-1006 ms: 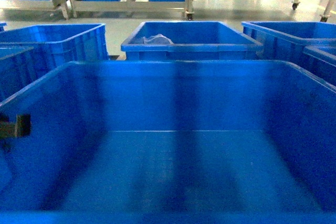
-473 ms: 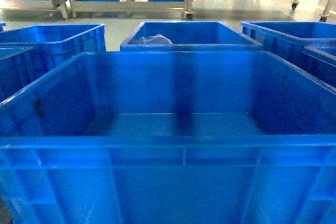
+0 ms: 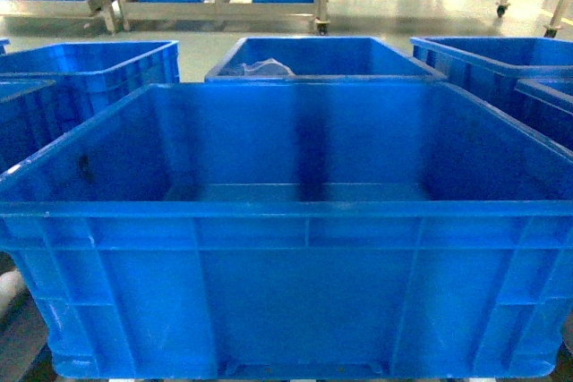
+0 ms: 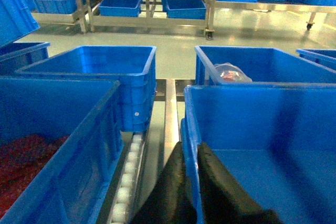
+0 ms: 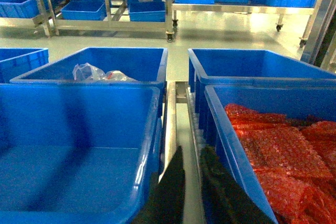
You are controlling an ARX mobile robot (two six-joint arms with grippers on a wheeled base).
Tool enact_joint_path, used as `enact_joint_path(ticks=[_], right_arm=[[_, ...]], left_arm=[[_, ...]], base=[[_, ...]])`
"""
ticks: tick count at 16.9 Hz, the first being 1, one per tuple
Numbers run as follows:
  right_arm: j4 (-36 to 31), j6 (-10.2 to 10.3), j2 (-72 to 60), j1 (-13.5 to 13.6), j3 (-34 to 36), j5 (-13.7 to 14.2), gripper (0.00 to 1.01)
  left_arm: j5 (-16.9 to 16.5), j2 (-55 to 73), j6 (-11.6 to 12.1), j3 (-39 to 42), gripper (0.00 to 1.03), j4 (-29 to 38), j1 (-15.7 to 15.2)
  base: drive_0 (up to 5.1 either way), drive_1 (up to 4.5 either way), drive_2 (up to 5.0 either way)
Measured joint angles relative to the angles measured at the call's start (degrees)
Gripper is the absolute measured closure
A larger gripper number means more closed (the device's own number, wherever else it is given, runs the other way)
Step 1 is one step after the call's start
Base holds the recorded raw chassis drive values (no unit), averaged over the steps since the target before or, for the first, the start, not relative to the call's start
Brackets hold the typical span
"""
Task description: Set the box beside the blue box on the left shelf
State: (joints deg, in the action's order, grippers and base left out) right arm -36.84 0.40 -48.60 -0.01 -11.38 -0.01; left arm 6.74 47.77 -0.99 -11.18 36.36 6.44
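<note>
The large empty blue plastic crate (image 3: pixel 295 221) has moved forward since a moment ago; left gripper (image 4: pixel 191 182) pinches its wall, right gripper's (image 5: pixel 191 182) grip unclear.

A large blue box (image 3: pixel 295 221) is seen upright and level, filling the near centre. It is open-topped, empty, with ribbed outer walls.

Head close, level, facing box (image 3: pixel 295 292); wrists flank it, seemingly.
</note>
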Motion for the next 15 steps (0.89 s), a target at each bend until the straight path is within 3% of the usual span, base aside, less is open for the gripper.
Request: enact_joint_path(ticks=[1, 2, 3, 4, 10, 11, 15], right_arm=[[0.5, -0.07, 2.03, 0.0, 1.53, 0.0, 1.01], [1.27, -0.09, 4.17, 0.0, 2.99, 0.0, 1.0], [2.19, -0.09, 6.21, 0.0, 4.17, 0.0, 1.0], [3.19, -0.09, 8.28, 0.0, 5.2, 0.02, 1.0], [10.91, -0.09, 19.93, 0.0, 8.96, 0.0, 1.0], [8.33, -0.09, 20.65, 0.0, 10.51, 0.02, 1.0], [16.59, -0.09, 28.41, 0.0, 10.64, 0.0, 1.0]], left_arm=[[-0.63, -1.95, -0.07, 1.42, 1.01, -0.55, -0.79], [-1.57, -4.02, 0.0, 2.86, 1.01, -1.49, -1.36], [-5.09, -6.29, 0.02, 4.2, 1.01, -2.62, -3.72], [-6.01, -8.39, 0.02, 5.14, 1.01, -3.69, -6.51], [-6.71, -20.17, 0.04, 8.81, 1.01, -11.39, -6.32], [-6.69, -20.48, 0.04, 10.25, 1.01, -9.2, -6.32], [-6.71, -28.33, 0.04, 10.29, 1.01, -16.76, -6.32]], base=[[0.0, 0.0, 0.0], [0.0, 0.0, 0.0], [0.0, 0.0, 0.0], [0.0, 0.0, 0.0], [0.0, 0.0, 0.0], [0.0, 0.0, 0.0], [0.0, 0.0, 0.0]])
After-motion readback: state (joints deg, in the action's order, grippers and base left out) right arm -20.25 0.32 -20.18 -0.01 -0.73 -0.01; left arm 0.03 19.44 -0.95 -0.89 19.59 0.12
